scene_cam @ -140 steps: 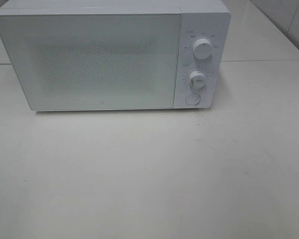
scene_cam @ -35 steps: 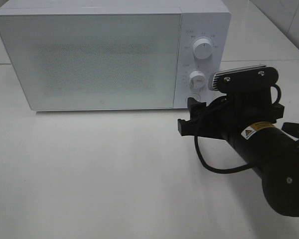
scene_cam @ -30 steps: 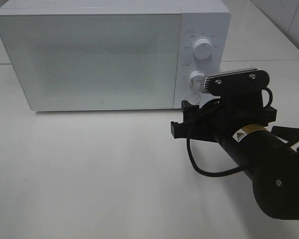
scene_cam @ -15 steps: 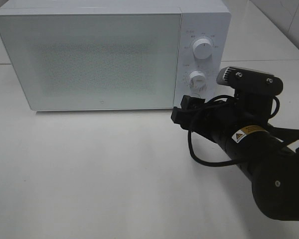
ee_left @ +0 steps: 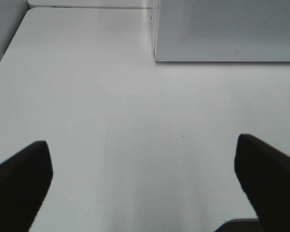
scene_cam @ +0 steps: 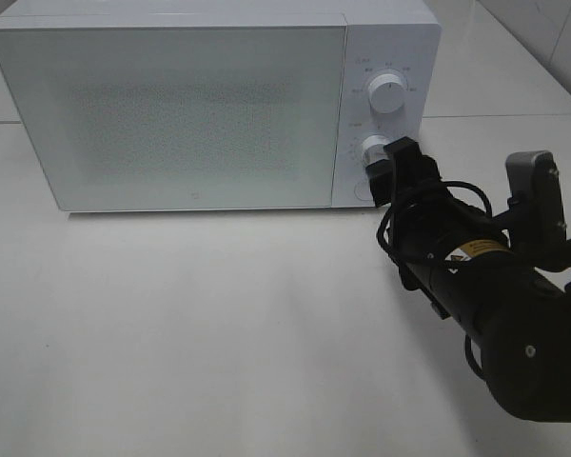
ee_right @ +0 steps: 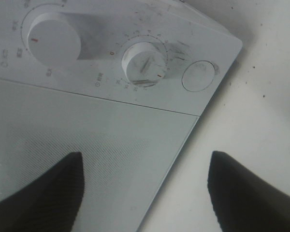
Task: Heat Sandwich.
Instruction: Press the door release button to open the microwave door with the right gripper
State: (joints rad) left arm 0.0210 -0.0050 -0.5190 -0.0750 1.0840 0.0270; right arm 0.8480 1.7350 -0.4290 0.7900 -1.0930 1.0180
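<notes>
Exterior high view: a white microwave (scene_cam: 171, 114) sits shut on a white desk (scene_cam: 171, 333). The right arm reaches to its control panel, with the right gripper (scene_cam: 392, 167) just in front of the lower dial (scene_cam: 373, 149). No sandwich shows anywhere, and I cannot tell whether it is inside.

Left wrist view: the left gripper (ee_left: 141, 142) hangs over bare desk, spread wide and holding nothing.

Right wrist view: the right gripper is open and empty, facing the door's edge. The round button (ee_right: 199, 76) sits beside the lower dial. The likely step is pressing that button to release the door: centre one finger on it, push straight in, and stay clear of the dial.
</notes>
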